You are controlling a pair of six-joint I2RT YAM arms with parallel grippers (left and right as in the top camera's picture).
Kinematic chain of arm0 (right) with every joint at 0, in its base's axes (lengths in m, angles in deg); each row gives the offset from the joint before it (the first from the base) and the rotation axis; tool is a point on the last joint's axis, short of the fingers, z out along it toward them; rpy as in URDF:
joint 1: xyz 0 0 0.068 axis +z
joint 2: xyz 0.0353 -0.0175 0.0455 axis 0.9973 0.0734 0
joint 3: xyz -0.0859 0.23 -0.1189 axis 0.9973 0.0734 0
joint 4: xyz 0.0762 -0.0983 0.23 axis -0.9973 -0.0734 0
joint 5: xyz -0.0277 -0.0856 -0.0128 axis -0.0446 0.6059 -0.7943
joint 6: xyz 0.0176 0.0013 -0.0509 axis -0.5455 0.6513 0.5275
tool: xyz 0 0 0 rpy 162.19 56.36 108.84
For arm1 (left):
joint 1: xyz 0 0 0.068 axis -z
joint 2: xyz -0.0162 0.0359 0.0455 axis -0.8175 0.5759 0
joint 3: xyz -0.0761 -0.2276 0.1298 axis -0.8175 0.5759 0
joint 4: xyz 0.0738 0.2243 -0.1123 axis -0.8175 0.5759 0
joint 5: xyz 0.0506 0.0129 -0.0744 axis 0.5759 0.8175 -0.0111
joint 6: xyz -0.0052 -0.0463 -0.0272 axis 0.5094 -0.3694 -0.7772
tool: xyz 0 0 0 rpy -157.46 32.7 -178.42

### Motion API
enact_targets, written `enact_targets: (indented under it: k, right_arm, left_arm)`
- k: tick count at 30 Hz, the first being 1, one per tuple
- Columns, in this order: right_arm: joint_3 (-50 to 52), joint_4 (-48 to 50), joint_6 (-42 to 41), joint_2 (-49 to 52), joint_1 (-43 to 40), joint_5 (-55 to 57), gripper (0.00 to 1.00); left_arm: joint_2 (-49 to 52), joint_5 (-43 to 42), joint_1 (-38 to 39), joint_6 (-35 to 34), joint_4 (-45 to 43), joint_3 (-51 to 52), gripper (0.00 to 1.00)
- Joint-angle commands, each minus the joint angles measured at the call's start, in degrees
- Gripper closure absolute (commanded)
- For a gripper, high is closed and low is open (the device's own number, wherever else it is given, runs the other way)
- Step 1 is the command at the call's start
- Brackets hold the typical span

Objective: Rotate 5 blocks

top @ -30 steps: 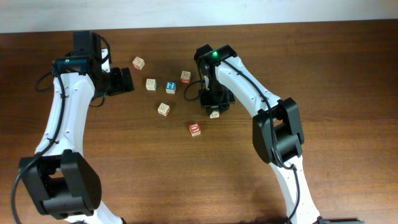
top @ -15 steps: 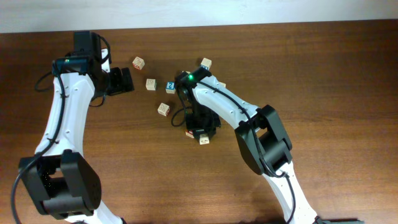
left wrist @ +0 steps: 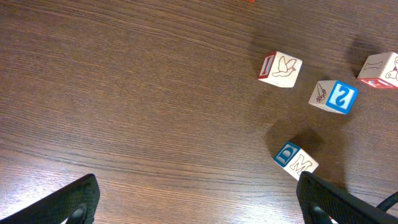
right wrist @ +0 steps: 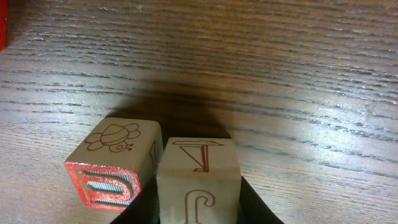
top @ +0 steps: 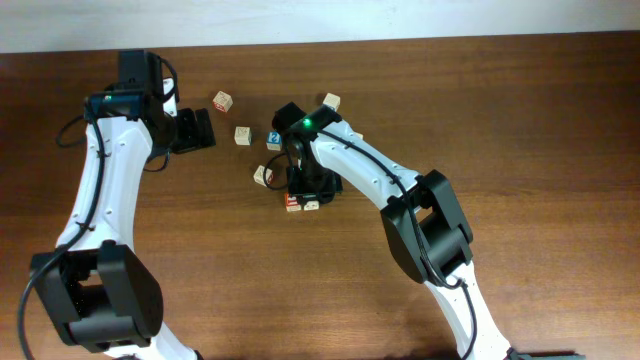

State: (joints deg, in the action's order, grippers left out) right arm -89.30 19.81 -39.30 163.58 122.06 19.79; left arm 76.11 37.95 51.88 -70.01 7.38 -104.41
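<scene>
Block with the engraved J (right wrist: 198, 180) is around mid-table, pinched between the narrowed fingers of the right gripper (top: 308, 196). Red-framed block (right wrist: 115, 165) is just beside it at 9 o'clock. Left gripper (top: 198, 130) hangs well off at 10 o'clock over the table (left wrist: 124, 93), fingers spread wide and holding nothing.

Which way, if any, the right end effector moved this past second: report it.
Yes. Gripping a tan block, the right end effector moved left and down the overhead view, less far right of the unmoved blue-faced cube.
</scene>
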Motion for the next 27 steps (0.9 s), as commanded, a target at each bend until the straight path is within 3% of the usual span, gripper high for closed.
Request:
enact_targets:
  k: [1, 4, 9, 17, 22, 27]
  right_arm:
    - [1.1, 0.8, 0.8, 0.8, 0.4, 3.1, 0.68]
    - [1.1, 0.2, 0.8, 0.8, 0.4, 3.1, 0.56]
    - [0.0, -1.2, 1.1, 0.5, 0.3, 2.9, 0.55]
    - [-18.7, -11.7, 6.7, 0.1, -2.7, 3.4, 0.44]
    - [-20.5, -5.4, 25.1, 1.4, -10.3, 6.3, 0.38]
    - [-20.3, -2.3, 14.3, 4.9, -17.5, 6.7, 0.39]
  left_arm:
    - [0.6, 0.0, -0.2, 1.1, 0.0, -1.2, 0.01]
    - [0.6, 0.0, -0.2, 1.1, 0.0, -1.2, 0.01]
    - [0.6, -0.1, -0.2, 1.1, -0.2, -1.2, 0.0]
    - [0.6, -0.1, -0.2, 1.1, -0.3, -1.2, 0.01]
    - [0.6, -0.1, -0.2, 1.1, -0.3, -1.2, 0.01]
    - [0.6, 0.0, -0.2, 1.1, -0.4, -1.2, 0.0]
